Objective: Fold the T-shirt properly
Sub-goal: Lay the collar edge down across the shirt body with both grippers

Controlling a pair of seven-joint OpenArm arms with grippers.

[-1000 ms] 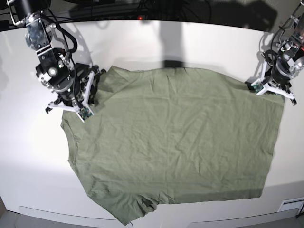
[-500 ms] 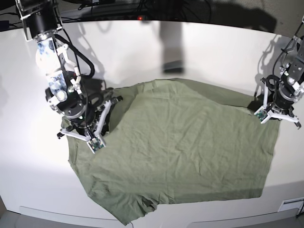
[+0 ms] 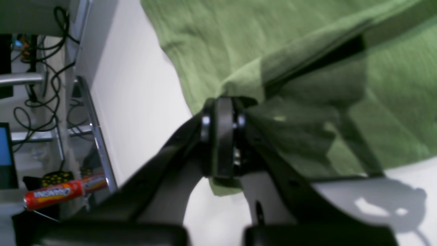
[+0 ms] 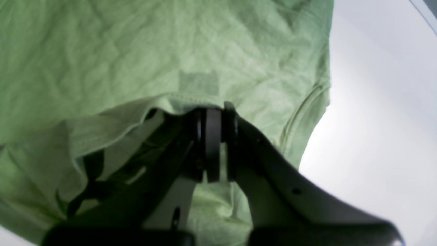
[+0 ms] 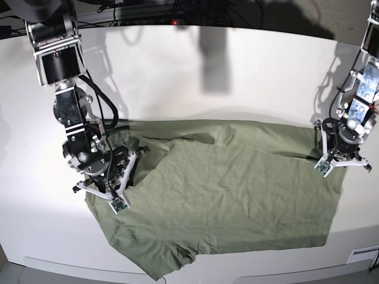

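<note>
Both grippers, left gripper (image 5: pixel 342 158) and right gripper (image 5: pixel 108 188), clamp the T-shirt (image 5: pixel 225 195), its far edge now dragged nearer.

This looked like a robotics lab or test room. A wide white bench (image 5: pixel 189 65) carried two black-and-white robot arms, one at each end. Beyond its far edge lay tangled black cables (image 5: pixel 148 7). Off one side, the left wrist view showed more cables (image 3: pixel 41 68), a blue screen (image 3: pixel 5 150) and a red tube (image 3: pixel 54 194).

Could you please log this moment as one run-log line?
phase: folding far edge forward | left gripper: shut on T-shirt | right gripper: shut on T-shirt | table: white
</note>
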